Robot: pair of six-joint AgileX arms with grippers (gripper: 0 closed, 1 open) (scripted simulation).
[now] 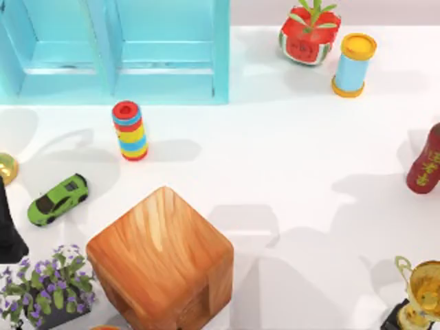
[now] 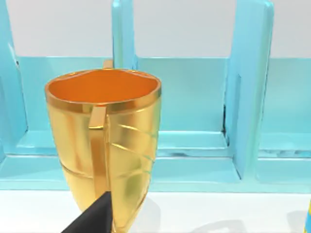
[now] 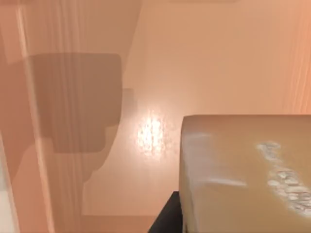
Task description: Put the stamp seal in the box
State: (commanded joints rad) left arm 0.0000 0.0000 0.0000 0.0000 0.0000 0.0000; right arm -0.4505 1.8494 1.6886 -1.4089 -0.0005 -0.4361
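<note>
Close against the cube [image 3: 97, 73], the seal [image 3: 243, 174] sits just before the right gripper [image 3: 167, 221] — whether it is pinched I cannot tell — so I'd confirm a square, firm hold on its flat sides before lifting, left arm [image 1: 8, 230] parked at the table's [image 1: 289, 151] left edge.

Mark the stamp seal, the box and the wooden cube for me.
stamp seal [image 3: 243, 170]: right wrist view, its tan face.
box [image 1: 165, 86]: top view, front floor edge.
wooden cube [image 1: 155, 240]: top view, its top face.
</note>
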